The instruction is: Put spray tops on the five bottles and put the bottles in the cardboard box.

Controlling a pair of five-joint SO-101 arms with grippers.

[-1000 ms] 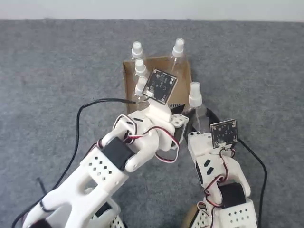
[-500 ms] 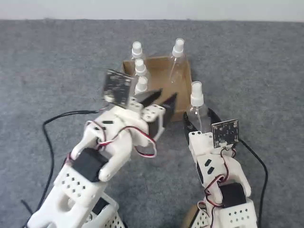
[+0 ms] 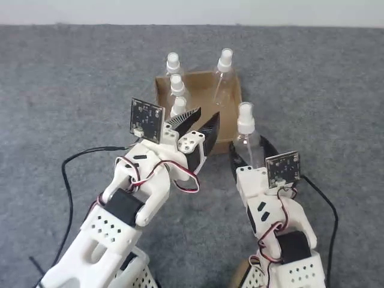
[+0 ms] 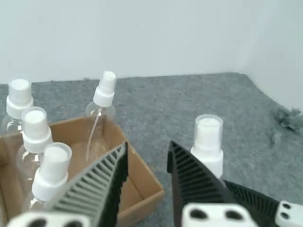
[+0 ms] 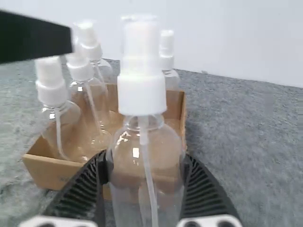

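Observation:
A small cardboard box [image 3: 201, 77] stands at the table's middle back, holding several upright clear bottles with white spray tops [image 3: 177, 85]. One more clear bottle [image 3: 247, 139] with a spray top stands upright just right of the box's front corner, and my right gripper [image 3: 249, 153] is shut on its body. In the right wrist view that bottle [image 5: 144, 142] sits between the black fingers [image 5: 87, 187], with the box [image 5: 42, 168] behind it. My left gripper [image 3: 197, 124] hangs open over the box's front edge with nothing in it, and the left wrist view shows its fingers [image 4: 102, 177] apart.
Grey carpet-like cloth [image 3: 324, 90] covers the table, with free room on both sides of the box. A black cable [image 3: 78, 162] trails left of the left arm. A pale wall [image 4: 165, 33] rises behind the table.
The left gripper has edged a little toward the box and now stands open at the box's front edge. The right gripper with its bottle has barely shifted.

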